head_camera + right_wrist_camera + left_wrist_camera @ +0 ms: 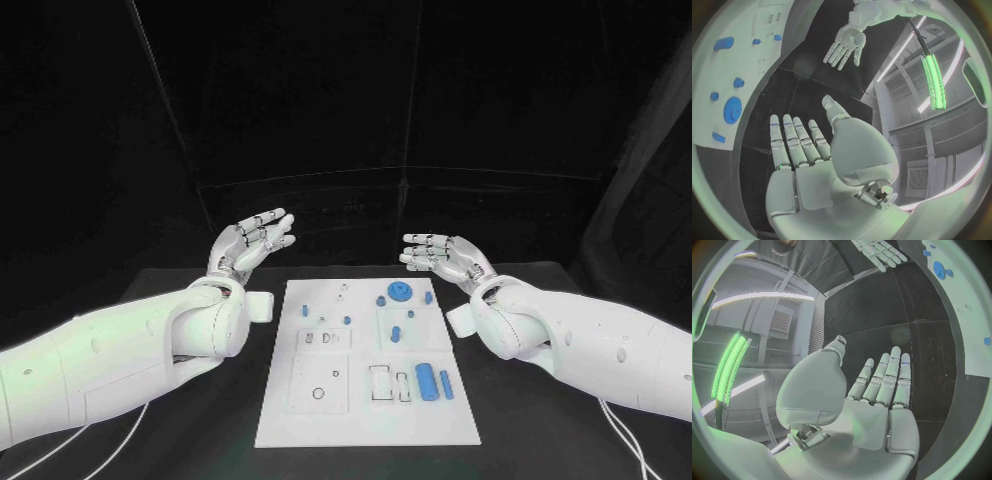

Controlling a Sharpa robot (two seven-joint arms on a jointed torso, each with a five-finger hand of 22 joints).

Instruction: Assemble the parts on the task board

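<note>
Both hands empty, fingers spread — nothing picked yet.
I'd send the right hand (443,252) toward the round blue part at one o'clock on the task board (366,420) — left hand (257,238) holding off.

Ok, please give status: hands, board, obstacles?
Left hand open, right hand open, both beyond white task board. Small blue parts untouched. Nothing blocking.

Black table (534,300) with the white task board (368,395) flat at its middle.

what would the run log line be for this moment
left silver hand: open, raised beyond board | right silver hand: open, raised beyond board | white task board: small blue parts untouched | step: no part grasped yet
</note>
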